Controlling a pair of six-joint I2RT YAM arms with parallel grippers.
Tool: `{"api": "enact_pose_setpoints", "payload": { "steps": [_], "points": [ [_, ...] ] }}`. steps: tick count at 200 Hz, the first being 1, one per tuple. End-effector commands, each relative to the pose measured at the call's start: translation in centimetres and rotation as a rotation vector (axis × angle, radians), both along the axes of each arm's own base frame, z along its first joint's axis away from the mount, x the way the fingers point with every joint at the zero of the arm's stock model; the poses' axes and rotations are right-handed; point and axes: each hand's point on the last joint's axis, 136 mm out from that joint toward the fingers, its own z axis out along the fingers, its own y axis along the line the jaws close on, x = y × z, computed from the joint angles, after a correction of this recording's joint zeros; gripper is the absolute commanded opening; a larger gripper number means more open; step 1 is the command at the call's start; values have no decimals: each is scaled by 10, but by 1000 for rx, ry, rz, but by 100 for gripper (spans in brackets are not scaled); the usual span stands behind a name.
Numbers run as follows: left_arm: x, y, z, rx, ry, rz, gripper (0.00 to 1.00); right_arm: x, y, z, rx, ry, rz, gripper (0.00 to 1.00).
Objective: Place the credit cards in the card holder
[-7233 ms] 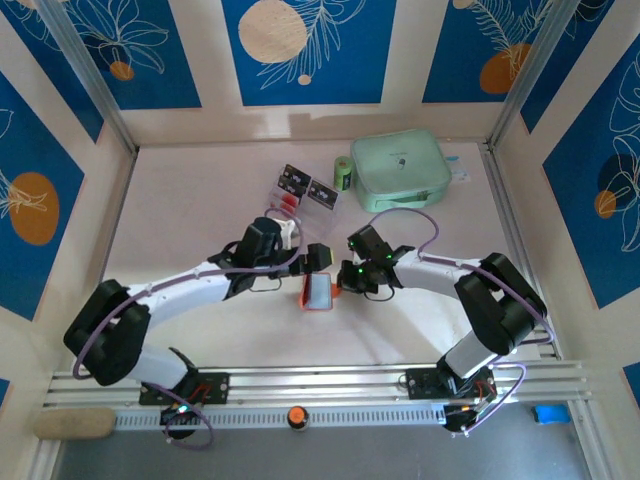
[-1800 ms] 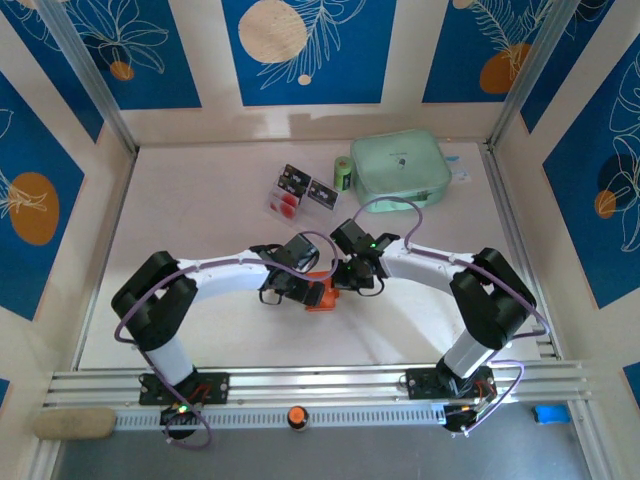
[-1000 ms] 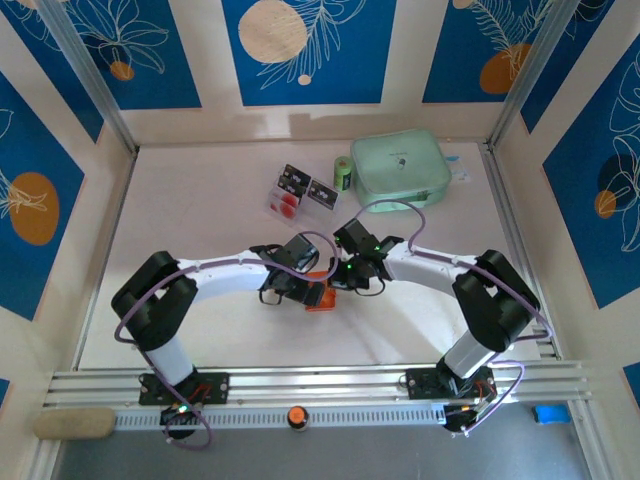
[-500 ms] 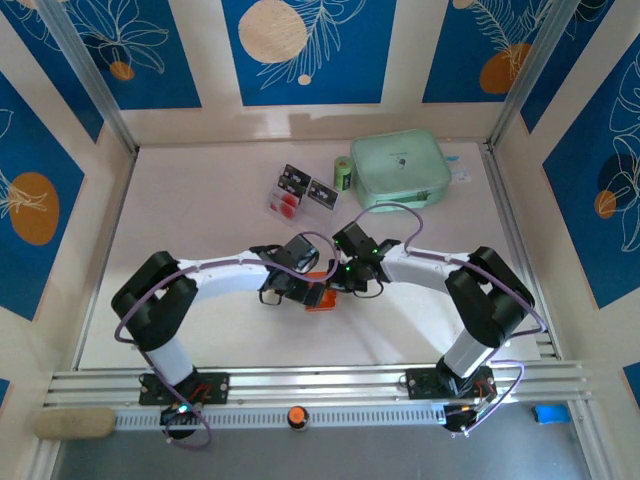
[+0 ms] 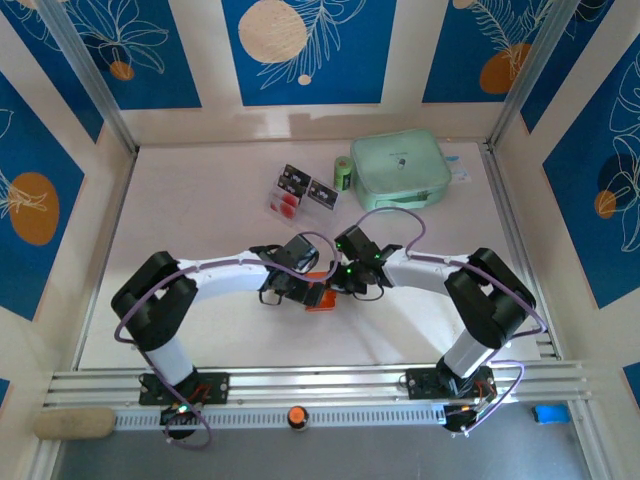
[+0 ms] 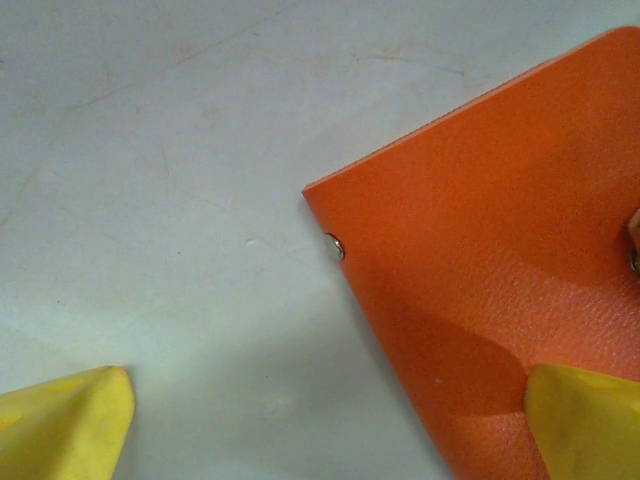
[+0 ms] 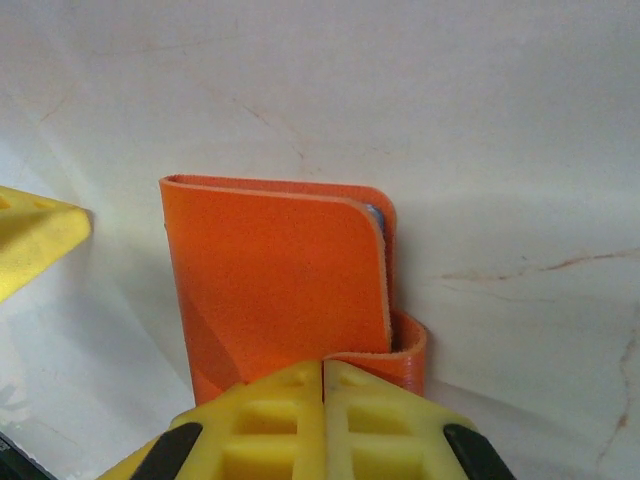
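Since the earliest frame, the left arm is being shown swung in toward the middle, and the card holder (image 5: 320, 297), then standing open, is now being seen folded shut on the pale, faintly veined tabletop (image 5: 200, 220). The left claw (image 6: 320, 430) is being held wide open over it, with one yellow fingertip (image 6: 585, 420) over the orange leather and the other over bare surface. The right claw (image 7: 323, 372) is being held fully closed at one edge of the holder; whether leather is being pinched cannot be told. A credit card is being left lying inside the holder, with a mint-green pouch toward the far wall. The space is being enclosed by blue panels (image 5: 300, 50) painted with orange discs and white leaves.
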Motion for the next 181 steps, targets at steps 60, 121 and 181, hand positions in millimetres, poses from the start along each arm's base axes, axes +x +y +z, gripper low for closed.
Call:
{"api": "enact_pose_setpoints", "payload": {
  "steps": [60, 121, 181],
  "points": [
    [-8, 18, -10, 73, 11, 11, 100, -46, -30, -42, -116, 160, -25, 0],
    [-2, 12, -1, 49, -5, 19, 100, -28, -8, -7, -43, 105, -1, 4],
    [28, -4, 41, -47, -86, 65, 100, -6, 8, 36, 76, 38, 21, 22]
  ]
}}
